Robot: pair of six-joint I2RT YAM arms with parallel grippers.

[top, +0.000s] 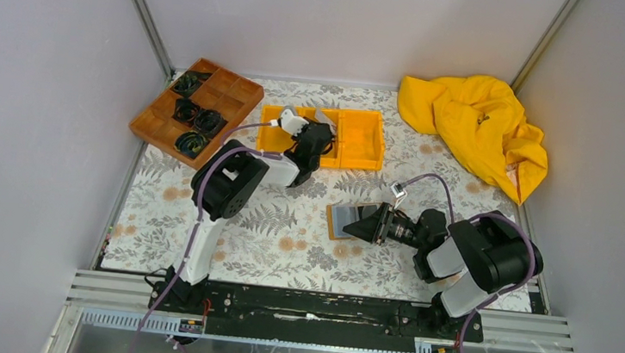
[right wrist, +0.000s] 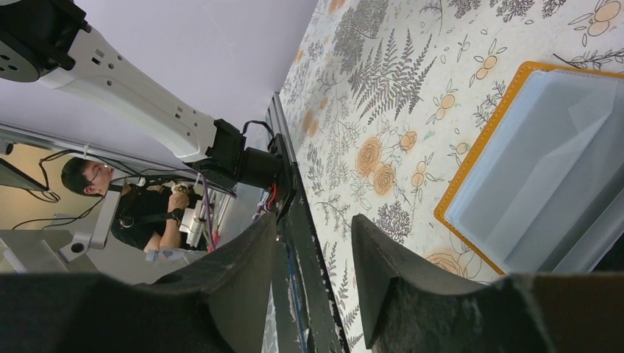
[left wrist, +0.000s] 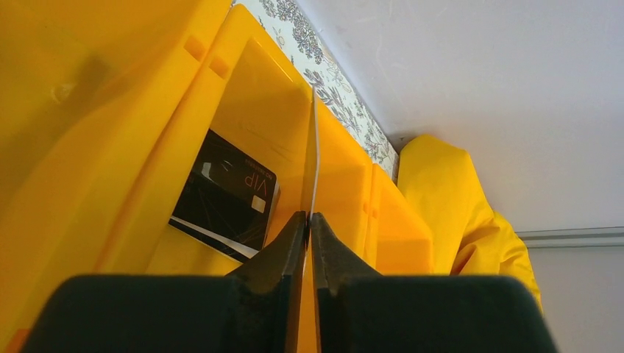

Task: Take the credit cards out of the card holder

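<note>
My left gripper (top: 312,146) hangs over the orange bin's middle compartment. In the left wrist view its jaws (left wrist: 309,217) are pressed almost together on a thin pale credit card (left wrist: 314,147), seen edge-on and standing upright. A black credit card (left wrist: 228,195) marked VIP leans inside that compartment, with a pale card's edge under it. The card holder (top: 346,219) lies unfolded on the table, orange-rimmed with grey-blue pockets (right wrist: 544,154). My right gripper (top: 359,224) hovers at its right side, open (right wrist: 315,220), with nothing between the fingers.
The orange three-compartment bin (top: 363,138) stands at the back centre. A brown wooden divided tray (top: 230,99) holding dark coils sits at the back left. A yellow cloth (top: 478,128) is heaped at the back right. A metal rail (top: 322,311) runs along the near edge.
</note>
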